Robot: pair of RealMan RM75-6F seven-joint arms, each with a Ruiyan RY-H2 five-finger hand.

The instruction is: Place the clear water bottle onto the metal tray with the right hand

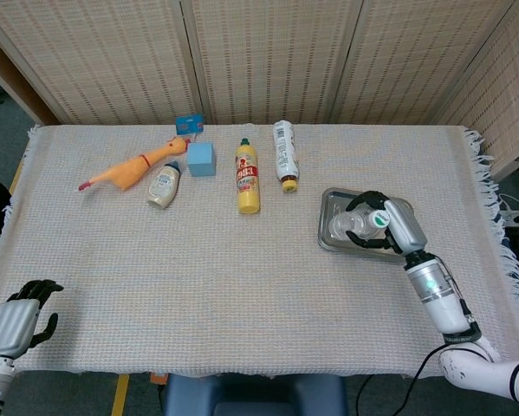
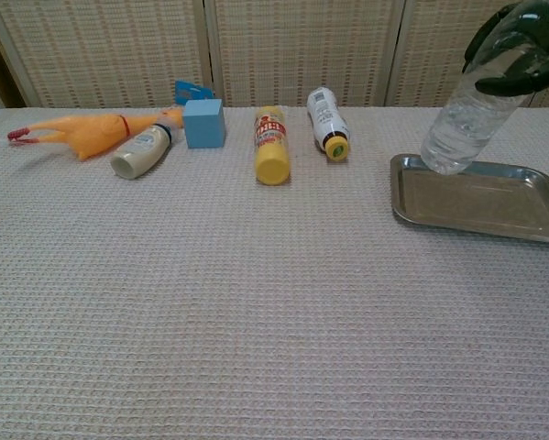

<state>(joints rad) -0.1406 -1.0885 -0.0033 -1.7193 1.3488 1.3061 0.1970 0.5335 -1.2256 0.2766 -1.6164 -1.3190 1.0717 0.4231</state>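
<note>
My right hand [image 1: 382, 221] [image 2: 517, 41] grips the clear water bottle [image 2: 471, 101] [image 1: 353, 224] near its top. The bottle hangs tilted, its base toward the left, just above the back left part of the metal tray [image 2: 494, 206] [image 1: 337, 240]. Whether the base touches the tray I cannot tell. The white cap with a green mark [image 1: 379, 218] shows between my fingers in the head view. My left hand [image 1: 16, 316] rests with fingers curled at the table's near left corner, holding nothing.
Along the far side lie a rubber chicken [image 1: 129, 170], a small white bottle [image 1: 163, 185], a blue cube [image 1: 201, 159], a yellow bottle [image 1: 247, 176] and a white bottle [image 1: 284, 153]. A woven cloth [image 1: 207, 286] covers the table.
</note>
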